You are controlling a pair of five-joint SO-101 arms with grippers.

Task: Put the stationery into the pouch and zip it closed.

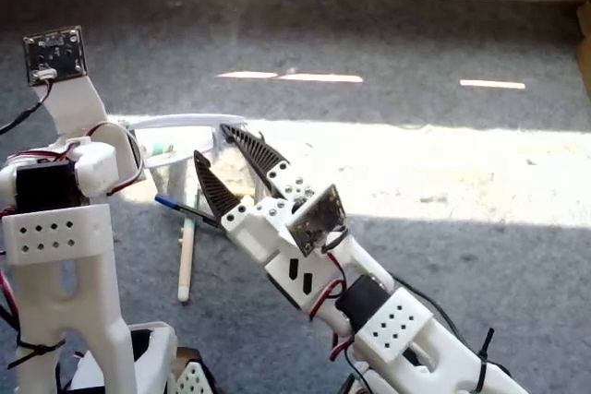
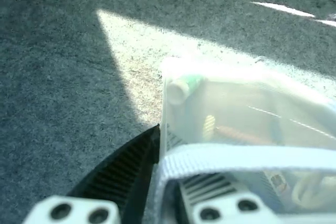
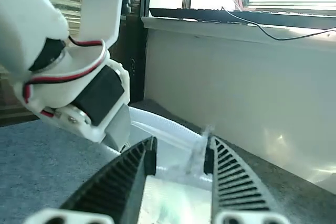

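Observation:
A clear pouch with a white zipper band hangs above the grey carpet, partly in sunlight. My left gripper is shut on the pouch at its band. Inside the pouch lies a green-capped item with other stationery that I cannot make out. My right gripper is open, its black fingers at the right end of the pouch's band. In the right wrist view that gripper frames the pouch rim. A blue pen and a pale wooden stick lie outside, beneath the right gripper.
Grey carpet stretches to the right and behind, crossed by a bright patch of sun. A pale wall under a window stands behind the pouch. The left arm's body rises at the near left.

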